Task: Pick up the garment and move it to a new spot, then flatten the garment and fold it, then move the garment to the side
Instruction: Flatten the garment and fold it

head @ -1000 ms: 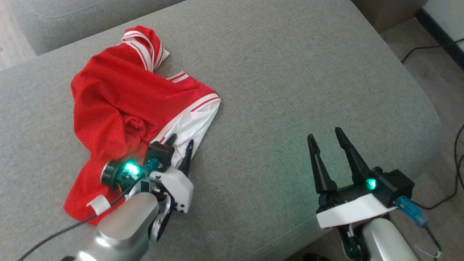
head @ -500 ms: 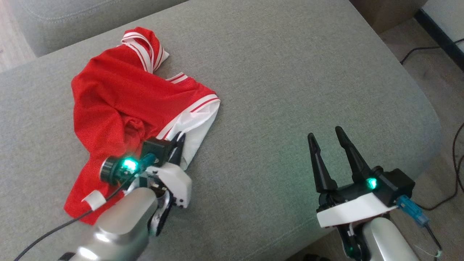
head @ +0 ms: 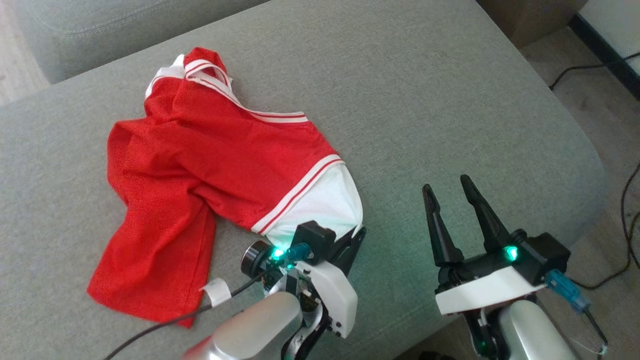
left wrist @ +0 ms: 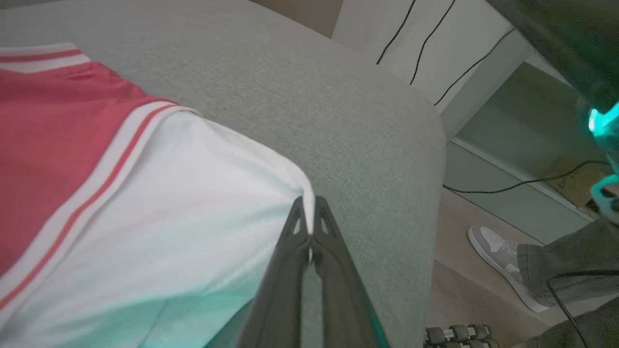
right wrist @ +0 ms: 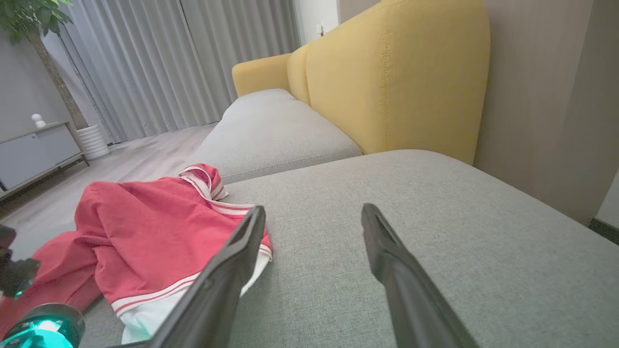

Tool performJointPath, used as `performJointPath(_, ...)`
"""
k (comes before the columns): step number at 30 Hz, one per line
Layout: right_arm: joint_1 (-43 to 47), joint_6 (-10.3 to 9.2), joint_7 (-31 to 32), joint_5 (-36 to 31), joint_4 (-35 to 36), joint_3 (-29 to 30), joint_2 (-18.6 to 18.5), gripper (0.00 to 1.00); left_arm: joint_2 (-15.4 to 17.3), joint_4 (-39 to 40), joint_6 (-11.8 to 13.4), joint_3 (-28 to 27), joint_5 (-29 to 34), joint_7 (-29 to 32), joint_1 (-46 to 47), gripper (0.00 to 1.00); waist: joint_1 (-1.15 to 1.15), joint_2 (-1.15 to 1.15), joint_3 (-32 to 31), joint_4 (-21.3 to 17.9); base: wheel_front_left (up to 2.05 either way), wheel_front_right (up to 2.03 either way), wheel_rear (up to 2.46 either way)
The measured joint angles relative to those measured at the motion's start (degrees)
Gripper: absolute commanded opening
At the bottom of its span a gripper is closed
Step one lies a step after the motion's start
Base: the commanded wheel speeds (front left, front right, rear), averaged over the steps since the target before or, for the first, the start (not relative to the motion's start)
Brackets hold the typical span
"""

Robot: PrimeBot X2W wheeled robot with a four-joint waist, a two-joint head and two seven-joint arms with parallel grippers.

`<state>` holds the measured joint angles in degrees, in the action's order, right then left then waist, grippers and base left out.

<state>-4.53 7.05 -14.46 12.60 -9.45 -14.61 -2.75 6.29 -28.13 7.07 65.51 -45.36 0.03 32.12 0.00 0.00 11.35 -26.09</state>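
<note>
The garment is red with white-and-red striped trim and a white panel; it lies stretched and rumpled on the left half of the grey sofa cushion. My left gripper is shut on the corner of the white panel, near the cushion's front middle. In the left wrist view the fingertips pinch the white fabric edge of the garment. To its right, my right gripper hovers open and empty over bare cushion. In the right wrist view this gripper points along the cushion, with the garment to its left.
The cushion's rounded edge drops to the floor at the right, where cables lie. A yellow backrest rises beyond the cushion, and a second grey cushion adjoins it. A person's shoe stands on the floor beside the sofa.
My left gripper closed on the white corner and pulled it rightward, dragging and stretching the garment across the cushion. The right arm has stayed put.
</note>
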Motion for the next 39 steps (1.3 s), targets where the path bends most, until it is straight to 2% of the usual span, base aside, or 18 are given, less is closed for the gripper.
performJointPath(1, 0.0, 0.00, 0.0, 0.0, 0.0, 0.0, 0.0, 1.00, -0.2, -0.4, 0.0, 0.2, 0.0, 0.2, -0.1, 0.07, 0.00, 0.00, 0.0, -0.2, 0.00, 0.00, 0.00)
performJointPath(2, 0.0, 0.00, 0.0, 0.0, 0.0, 0.0, 0.0, 1.00, -0.4, -0.6, 0.0, 0.3, 0.0, 0.1, -0.2, 0.42, 0.00, 0.00, 0.1, -0.3, 0.00, 0.00, 0.00)
performJointPath(3, 0.0, 0.00, 0.0, 0.0, -0.1, 0.0, 0.0, 1.00, -0.5, -0.7, 0.0, 0.4, 0.0, 0.1, -0.2, 1.00, 0.00, 0.00, 0.1, -0.4, 0.00, 0.00, 0.00)
performJointPath(7, 0.0, 0.00, 0.0, 0.0, -0.2, 0.5, 0.0, 1.00, -1.4, 0.3, -1.0, -0.4, -2.0, -2.1, -1.0, 1.00, 0.00, 0.00, 0.0, -0.1, 0.00, 0.00, 0.00)
performJointPath(10, 0.3, 0.00, 0.0, 0.0, -0.1, 1.4, 0.0, 1.00, -1.2, 2.8, -0.9, -2.4, -3.6, -4.4, -2.6, 1.00, 0.00, 0.00, -0.4, 0.6, 0.00, 0.00, 0.00)
performJointPath(13, 0.5, 0.00, 0.0, -0.2, 0.2, 2.2, 0.0, 1.00, 1.6, 5.7, 0.8, -4.1, -3.6, -6.5, -4.7, 1.00, 0.00, 0.00, -0.8, 2.0, 0.00, 0.00, 0.00)
performJointPath(19, 0.6, 0.00, 0.0, -1.6, 0.5, 3.1, 0.0, 1.00, 10.3, 11.1, 6.8, -7.8, -3.6, -10.3, -10.9, 1.00, 0.00, 0.00, -1.8, 5.8, 0.00, 0.00, 0.00)
performJointPath(24, 0.8, 0.00, 0.0, -3.1, 0.5, 4.4, 0.0, 1.00, 12.6, 15.2, 10.8, -10.8, -2.9, -13.3, -15.8, 1.00, 0.00, 0.00, -3.1, 9.5, 0.00, 0.00, 0.00)
performJointPath(29, 1.8, 0.00, 0.0, -6.3, -0.6, 6.1, 0.0, 1.00, 13.3, 17.8, 13.2, -16.0, 1.3, -14.3, -19.8, 1.00, 0.00, 0.00, -4.5, 13.6, 0.00, 0.00, 0.00)
performJointPath(31, 1.9, 0.00, 0.0, -7.2, -1.3, 6.9, 0.0, 1.00, 13.2, 20.0, 13.6, -20.2, 4.9, -14.3, -21.8, 1.00, -0.01, 0.00, -5.0, 15.3, 0.00, 0.00, 0.00)
performJointPath(32, 1.9, 0.00, 0.0, -8.3, -2.1, 7.7, 0.0, 1.00, 13.0, 21.2, 13.5, -24.8, 7.5, -14.3, -24.4, 1.00, 0.00, 0.00, -5.4, 17.0, 0.00, 0.00, 0.00)
performJointPath(33, 1.9, 0.00, 0.0, -8.4, -2.5, 8.2, 0.0, 1.00, 12.7, 21.5, 13.5, -27.0, 8.7, -14.4, -26.0, 1.00, 0.00, 0.00, -5.7, 17.8, 0.00, 0.00, 0.00)
performJointPath(39, 3.2, 0.00, 0.0, -8.6, -5.1, 10.0, 0.0, 1.00, 9.6, 21.9, 9.2, -38.3, 15.7, -14.4, -36.4, 1.00, -0.01, 0.00, -7.6, 21.5, 0.00, 0.00, 0.00)
